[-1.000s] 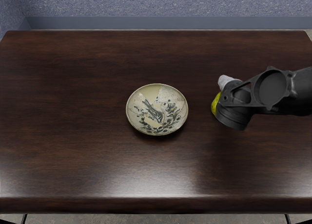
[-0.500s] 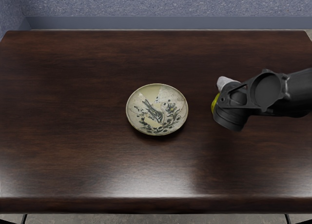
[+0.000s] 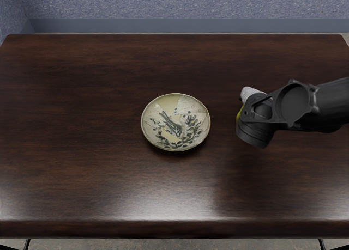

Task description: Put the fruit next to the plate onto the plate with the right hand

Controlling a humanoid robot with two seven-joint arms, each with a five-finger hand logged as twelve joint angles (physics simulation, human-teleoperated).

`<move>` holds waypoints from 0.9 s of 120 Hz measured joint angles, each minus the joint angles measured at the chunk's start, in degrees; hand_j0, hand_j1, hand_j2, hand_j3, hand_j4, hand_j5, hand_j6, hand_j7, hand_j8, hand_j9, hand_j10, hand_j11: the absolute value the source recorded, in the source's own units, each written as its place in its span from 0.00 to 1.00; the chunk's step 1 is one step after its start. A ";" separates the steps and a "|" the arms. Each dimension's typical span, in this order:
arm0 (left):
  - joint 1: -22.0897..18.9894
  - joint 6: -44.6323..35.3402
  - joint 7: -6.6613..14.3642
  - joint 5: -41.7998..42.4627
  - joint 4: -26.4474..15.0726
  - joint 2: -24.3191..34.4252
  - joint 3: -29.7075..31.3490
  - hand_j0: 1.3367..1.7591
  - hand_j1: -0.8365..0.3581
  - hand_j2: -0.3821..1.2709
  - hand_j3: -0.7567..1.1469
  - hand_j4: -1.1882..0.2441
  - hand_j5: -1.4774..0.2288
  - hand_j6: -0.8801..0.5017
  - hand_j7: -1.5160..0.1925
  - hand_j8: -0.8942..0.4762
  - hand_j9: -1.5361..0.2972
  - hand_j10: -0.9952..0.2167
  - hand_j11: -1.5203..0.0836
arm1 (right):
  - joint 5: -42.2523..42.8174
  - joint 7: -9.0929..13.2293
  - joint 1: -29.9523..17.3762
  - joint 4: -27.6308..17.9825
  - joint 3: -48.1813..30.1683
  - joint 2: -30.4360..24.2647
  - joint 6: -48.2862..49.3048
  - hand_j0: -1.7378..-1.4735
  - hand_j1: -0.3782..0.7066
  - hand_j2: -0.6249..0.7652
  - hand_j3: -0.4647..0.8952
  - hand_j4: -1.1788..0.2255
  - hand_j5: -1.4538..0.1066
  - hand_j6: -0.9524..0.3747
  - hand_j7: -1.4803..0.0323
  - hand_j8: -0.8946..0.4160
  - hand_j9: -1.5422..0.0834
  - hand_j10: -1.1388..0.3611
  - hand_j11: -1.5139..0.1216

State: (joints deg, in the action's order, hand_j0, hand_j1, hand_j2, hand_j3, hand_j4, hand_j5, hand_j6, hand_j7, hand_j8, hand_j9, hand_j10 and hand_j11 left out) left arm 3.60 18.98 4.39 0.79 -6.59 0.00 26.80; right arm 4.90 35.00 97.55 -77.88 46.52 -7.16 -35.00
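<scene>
While your right hand (image 3: 252,113) sits over the fruit (image 3: 238,115), right of the plate (image 3: 148,109) and apart from it, you cannot tell if it grips. Likely grasping; next, lift and carry left.

Soft even light, sharp throughout; pale sheen on the table (image 3: 82,152), thin shadow under the plate (image 3: 175,122).

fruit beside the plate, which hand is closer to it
Right. The right hand is directly over the fruit, hiding all but a yellow sliver. The left hand is out of view.
</scene>
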 joint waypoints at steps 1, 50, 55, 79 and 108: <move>0.00 0.00 0.00 0.00 0.00 0.00 0.00 0.76 0.99 0.23 0.40 0.83 0.87 0.64 0.89 0.65 0.84 0.82 0.95 | 0.00 0.00 -0.03 0.02 0.00 0.00 0.00 0.30 0.31 0.41 0.34 0.66 0.72 0.52 0.76 0.49 0.74 0.59 0.72; 0.00 0.00 0.00 0.00 0.00 0.00 0.00 0.76 0.99 0.23 0.40 0.83 0.87 0.64 0.89 0.65 0.84 0.82 0.95 | 0.15 0.00 -1.60 2.29 0.06 0.04 0.00 0.30 0.35 0.41 0.34 0.63 0.69 0.49 0.73 0.46 0.71 0.56 0.69; 0.00 0.00 0.00 0.00 0.00 0.00 0.00 0.76 0.99 0.23 0.40 0.83 0.87 0.64 0.89 0.65 0.84 0.82 0.95 | 0.16 0.00 -1.68 2.44 0.06 0.04 0.00 0.30 0.36 0.41 0.34 0.62 0.68 0.49 0.72 0.45 0.71 0.56 0.69; 0.01 0.00 0.00 0.00 0.00 0.00 0.00 0.76 0.99 0.23 0.40 0.83 0.87 0.64 0.89 0.65 0.84 0.82 0.95 | 0.12 0.01 -1.70 2.69 0.06 0.56 0.01 0.30 0.38 0.41 0.34 0.61 0.66 0.47 0.70 0.43 0.69 0.54 0.66; 0.00 0.00 0.00 0.00 0.00 0.00 0.00 0.76 0.99 0.23 0.40 0.83 0.87 0.64 0.89 0.65 0.84 0.82 0.95 | 0.29 0.01 -1.98 3.06 0.10 0.81 0.01 0.30 0.41 0.40 0.34 0.58 0.63 0.45 0.67 0.41 0.66 0.52 0.64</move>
State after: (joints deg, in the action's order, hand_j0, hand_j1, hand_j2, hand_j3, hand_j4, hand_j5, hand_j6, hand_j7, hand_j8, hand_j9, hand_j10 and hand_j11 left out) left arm 3.60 18.98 4.39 0.79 -6.59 0.00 26.80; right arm 5.19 35.01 95.57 -74.82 46.62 -6.35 -35.00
